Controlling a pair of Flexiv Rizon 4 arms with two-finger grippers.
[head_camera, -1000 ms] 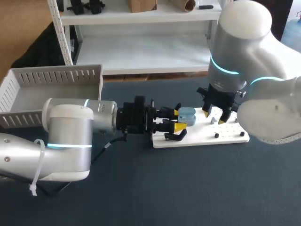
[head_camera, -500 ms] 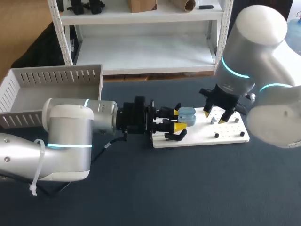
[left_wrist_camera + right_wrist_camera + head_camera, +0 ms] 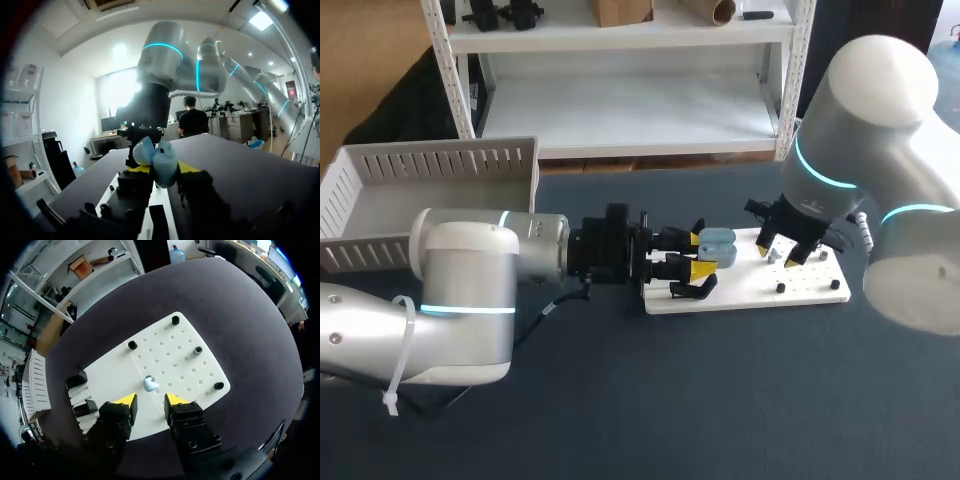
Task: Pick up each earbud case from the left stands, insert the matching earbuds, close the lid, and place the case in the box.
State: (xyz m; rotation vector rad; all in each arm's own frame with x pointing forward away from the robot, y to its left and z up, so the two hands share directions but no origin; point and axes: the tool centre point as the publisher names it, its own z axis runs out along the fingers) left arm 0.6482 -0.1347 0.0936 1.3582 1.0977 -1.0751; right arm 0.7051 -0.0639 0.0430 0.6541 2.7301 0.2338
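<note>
A light blue earbud case, lid open, sits between the yellow tips of my left gripper, which is shut on it from both sides. In the head view the left gripper holds the case level above the left end of the white pegboard. My right gripper hangs over the middle of the board, pointing down. In the right wrist view a pale blue earbud lies on the pegboard just ahead of my right gripper, which is open and apart from it.
Black pegs stand around the board's hole grid. Black stands sit at the board's left end, under my left gripper. A grey slotted box stands at the table's back left. Dark cloth covers the table.
My right arm has swung to the right and its gripper has dropped closer to the board, with its fingers drawn nearer together. The left arm and the case have not moved.
</note>
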